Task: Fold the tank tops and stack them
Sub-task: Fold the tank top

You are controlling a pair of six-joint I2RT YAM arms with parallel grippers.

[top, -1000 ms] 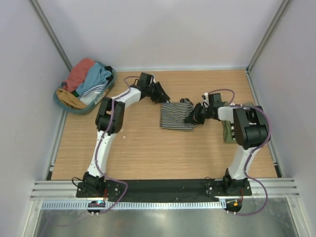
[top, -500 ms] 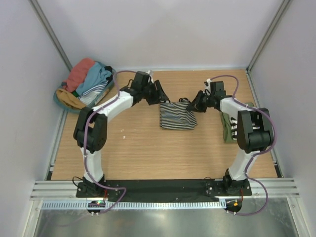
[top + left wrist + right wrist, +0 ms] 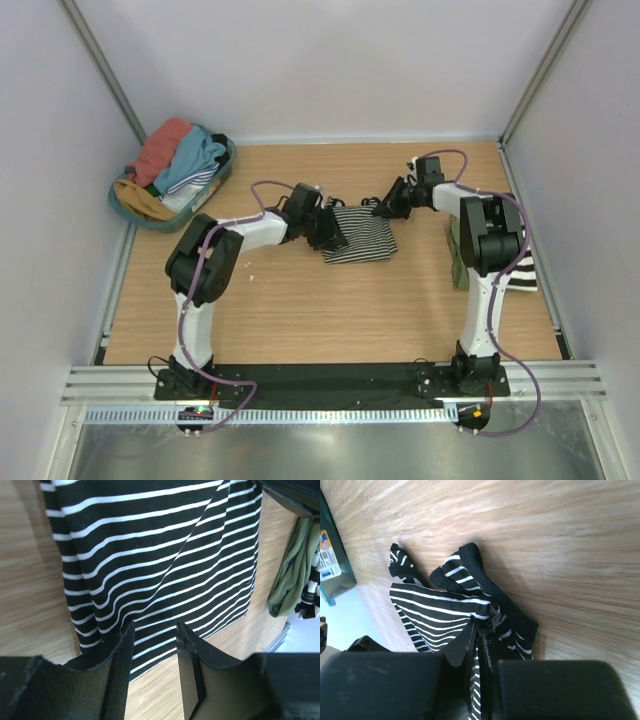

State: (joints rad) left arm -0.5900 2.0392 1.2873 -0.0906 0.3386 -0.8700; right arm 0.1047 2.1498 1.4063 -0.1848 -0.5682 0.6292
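Note:
A black-and-white striped tank top [image 3: 362, 236] lies folded on the wooden table, mid-back. My left gripper [image 3: 328, 232] is at its left edge. In the left wrist view the striped tank top [image 3: 165, 555] fills the upper frame. There the left gripper [image 3: 154, 630] stands open over the cloth's near hem, nothing pinched between its fingers. My right gripper [image 3: 386, 207] is at the top's back right corner. In the right wrist view the right gripper [image 3: 481, 630] is shut on a bunched strap of the striped tank top [image 3: 435, 605].
A round teal basket [image 3: 231, 157] at the back left holds coral, blue and mustard tops. Against the right wall, partly behind the right arm, lie an olive green top [image 3: 458, 262] and a striped one [image 3: 522, 275]. The olive cloth [image 3: 292, 575] also shows in the left wrist view.
My left gripper has come from behind the striped top down to its left edge, jaws apart. The right gripper moved back along the top's right side to its back right corner and then shut on the strap, and the top shifted slightly.

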